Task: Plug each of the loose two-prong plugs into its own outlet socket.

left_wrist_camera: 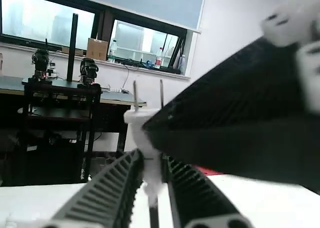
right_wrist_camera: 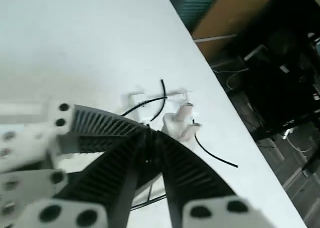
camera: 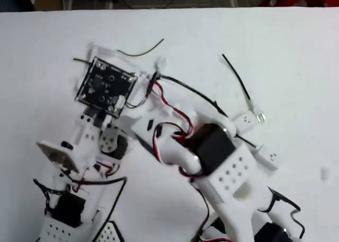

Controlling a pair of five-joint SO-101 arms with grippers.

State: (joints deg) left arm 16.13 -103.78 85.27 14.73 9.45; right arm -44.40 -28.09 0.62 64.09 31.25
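White plastic two-prong plug (left_wrist_camera: 141,122) is the piece in hand: the left gripper (left_wrist_camera: 151,160) has its black ribbed jaws closed on the plug's body, with the thin metal prongs (left_wrist_camera: 135,96) standing upward, clear of the white table (camera: 296,51). A broad black ribbed part (left_wrist_camera: 240,118) crosses just beside the plug; I take it for the other arm but cannot be sure. The right gripper (right_wrist_camera: 150,137) hangs over the table with its jaw tips drawn together, and I cannot tell whether they nip anything. On the table's right side a second white plug on a black wire (camera: 256,115) lies against a small white socket block (camera: 244,121); whether it is seated or only touching I cannot say. Another white socket block (camera: 270,158) lies near, apart from it. I judge this the carry step for the held plug, with insertion not yet begun. Next, the wrist must turn the prongs toward a free socket's two holes, square them up and press home, likely with the right gripper steadying the light block against skidding.
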